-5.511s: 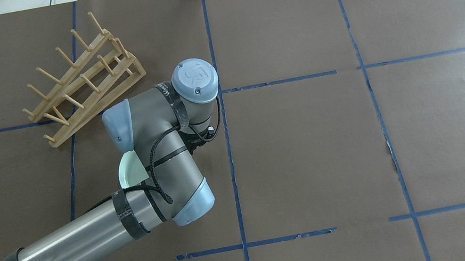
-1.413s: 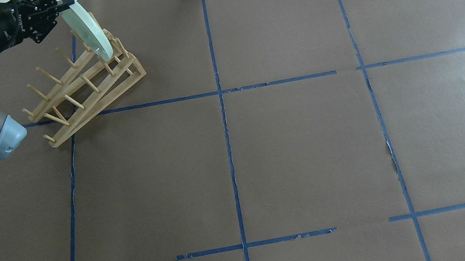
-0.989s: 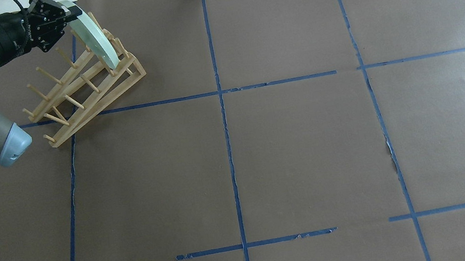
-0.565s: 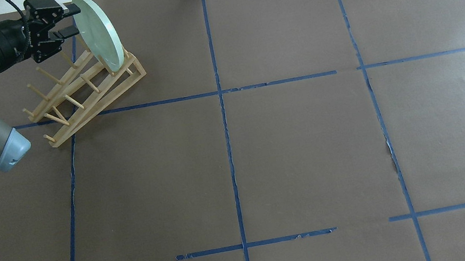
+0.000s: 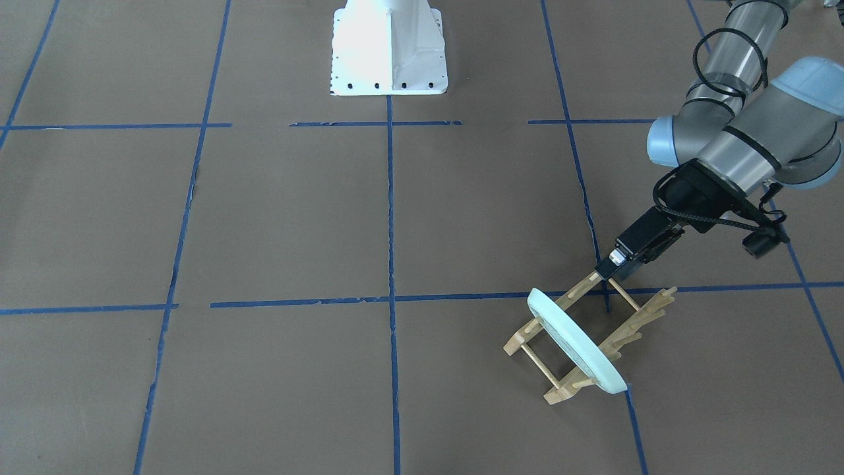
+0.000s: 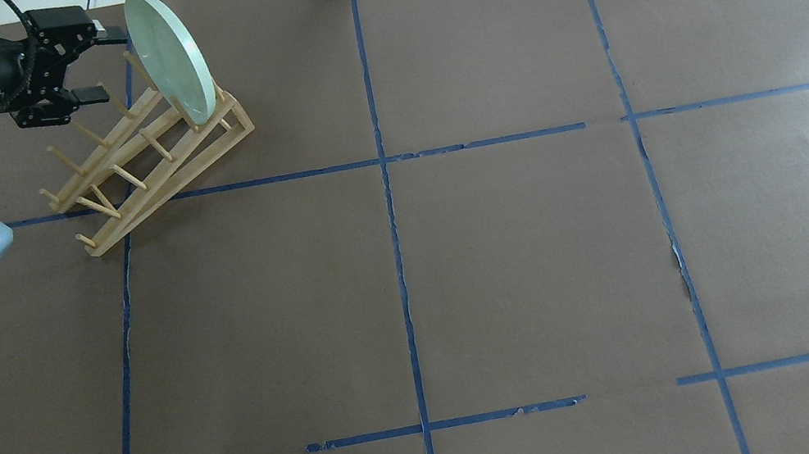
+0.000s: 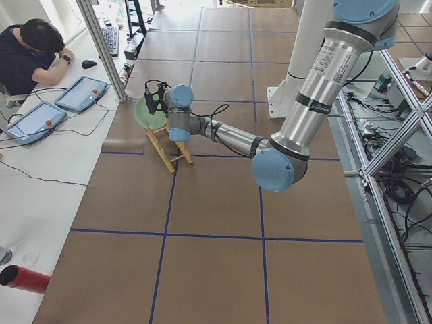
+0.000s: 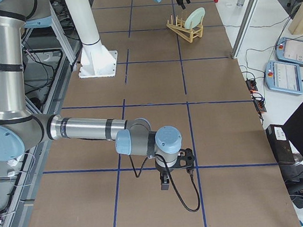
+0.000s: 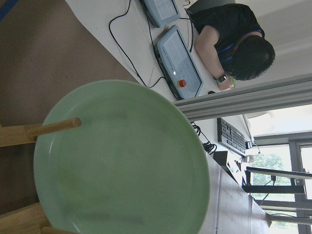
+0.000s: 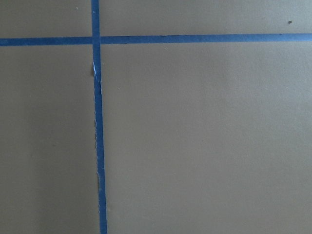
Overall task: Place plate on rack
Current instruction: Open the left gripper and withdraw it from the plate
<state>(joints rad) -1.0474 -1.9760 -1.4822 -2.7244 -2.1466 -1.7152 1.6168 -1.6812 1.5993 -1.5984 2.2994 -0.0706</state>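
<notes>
The pale mint-green plate (image 6: 171, 60) stands on edge between the pegs at the far right end of the wooden rack (image 6: 135, 162). My left gripper (image 6: 99, 64) is open and empty just left of the plate, its fingers spread and apart from the rim. The front-facing view shows the plate (image 5: 575, 343) leaning in the rack (image 5: 633, 323) with the left gripper (image 5: 610, 264) behind it. The plate (image 9: 126, 161) takes up about a third of the left wrist view. My right gripper (image 8: 167, 182) shows only in the exterior right view, low over the paper; I cannot tell whether it is open or shut.
Brown paper with blue tape lines (image 6: 384, 181) covers the table. The white robot base (image 5: 389, 53) sits at the near edge. A person (image 7: 30, 54) sits at a side desk with tablets beyond the rack.
My left arm carried the plate from mid-table to the rack and set it between the pegs. The gripper has since opened and drawn back to the left. The plate stays standing.
</notes>
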